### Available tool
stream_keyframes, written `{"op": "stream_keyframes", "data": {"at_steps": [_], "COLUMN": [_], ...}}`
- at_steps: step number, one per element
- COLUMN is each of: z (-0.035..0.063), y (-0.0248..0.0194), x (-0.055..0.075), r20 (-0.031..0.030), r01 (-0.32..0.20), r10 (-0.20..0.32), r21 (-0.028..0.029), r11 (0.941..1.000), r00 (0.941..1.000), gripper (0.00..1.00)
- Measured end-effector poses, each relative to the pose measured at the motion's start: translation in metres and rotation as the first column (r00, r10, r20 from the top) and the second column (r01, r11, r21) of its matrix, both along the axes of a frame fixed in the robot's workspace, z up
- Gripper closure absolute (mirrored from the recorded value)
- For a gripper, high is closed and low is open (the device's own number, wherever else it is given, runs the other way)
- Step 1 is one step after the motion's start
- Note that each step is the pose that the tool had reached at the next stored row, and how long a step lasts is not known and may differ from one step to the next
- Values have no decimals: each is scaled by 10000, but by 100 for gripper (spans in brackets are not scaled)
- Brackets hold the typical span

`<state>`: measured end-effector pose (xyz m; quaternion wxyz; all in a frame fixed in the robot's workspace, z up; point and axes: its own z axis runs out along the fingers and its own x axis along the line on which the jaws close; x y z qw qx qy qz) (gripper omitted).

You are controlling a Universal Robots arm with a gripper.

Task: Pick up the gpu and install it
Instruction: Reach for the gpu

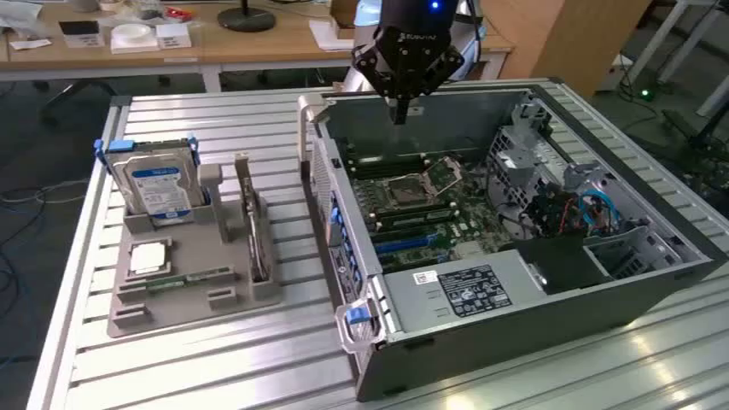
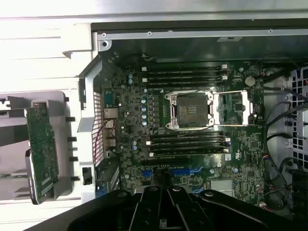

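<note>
Exterior view first: fingertips of the gripper (image 1: 398, 117) pressed together, pinching nothing, pointing straight down above the far end of the open computer case (image 1: 490, 342). Directly beneath, the motherboard (image 1: 439, 213) with its bare CPU socket (image 1: 405, 190).

Outward from there, toward the exterior view's left and nearer the camera: over the case's side wall, then across a narrow strip of slatted table (image 1: 205, 120) to the grey holder (image 1: 171, 320). Standing on edge in the holder's slot closest to the case, the gpu (image 1: 255, 235): thin, green, with what looks like its metal bracket rising at the far end. Well apart from the fingertips, lower than them, untouched. Long axis running near to far, roughly parallel to the case wall beside it. Further left on the same holder, the hard drive (image 1: 160, 186), upright.

Wrist view: same closed gripper (image 2: 168, 190) over the board, with the gpu (image 2: 42, 149) beyond the case wall, green face showing, lengthwise along that wall. Judged from this: card not yet picked up.
</note>
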<state>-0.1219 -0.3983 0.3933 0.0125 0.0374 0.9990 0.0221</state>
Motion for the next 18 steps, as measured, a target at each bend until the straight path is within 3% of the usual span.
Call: {"op": "stream_keyframes", "data": {"at_steps": [4, 18], "z": [0, 0], "y": [0, -12], "x": [-22, -390], "r20": [0, 1], "r01": [2, 1], "r10": [-2, -1], "r21": [0, 0], "r11": [10000, 10000], "r00": [10000, 10000], "gripper": [90, 90]}}
